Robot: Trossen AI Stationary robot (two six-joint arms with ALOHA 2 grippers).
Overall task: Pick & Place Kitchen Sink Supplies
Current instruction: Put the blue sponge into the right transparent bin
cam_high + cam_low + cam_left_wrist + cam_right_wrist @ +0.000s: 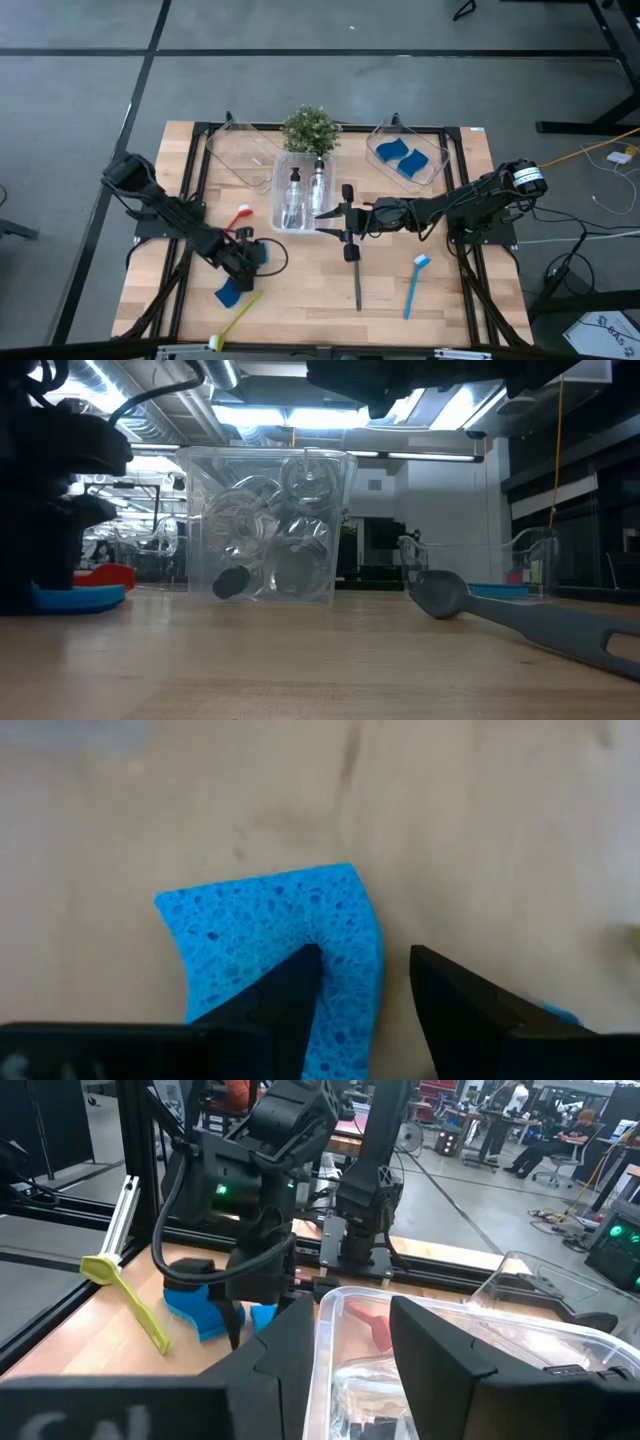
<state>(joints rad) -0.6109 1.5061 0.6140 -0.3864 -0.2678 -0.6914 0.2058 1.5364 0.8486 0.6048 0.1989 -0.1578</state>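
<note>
Finding the left gripper (pixel 247 262) low at the table's (pixel 320 300) front left, its fingers (pixel 290 982) standing spread across one edge of a blue sponge (pixel 270 925); one fingertip lying over the sponge, the other over bare wood just beside it, not pinching anything; a second blue sponge (pixel 228 295) lying nearby, closer to the front edge; cannot tell whether the fingertip is pressing on the sponge.

Finding the right gripper (pixel 345 222) reaching in from the right to the middle of the table, its fingers (pixel 285 1340) also standing apart, with the rim of the central clear bin (pixel 345 1302) showing between them; cannot tell whether touching the bin.

Seeing two clear pump bottles (pixel 304 190) lying side by side inside that central bin; two more blue sponges (pixel 403 157) sitting in the smaller clear bin (pixel 435 165) at the back right; a larger clear bin (pixel 240 150) standing at the back left; a small green plant (pixel 311 128) standing just behind the central bin.

Noting the brushes and a spoon lying loose on the wood: the red brush (pixel 240 214) just left of the central bin; the grey spoon (pixel 357 278) below the right gripper; the blue brush (pixel 413 285) to its right; the yellow-green brush (pixel 235 322) at the front edge, beside the second sponge.
</note>
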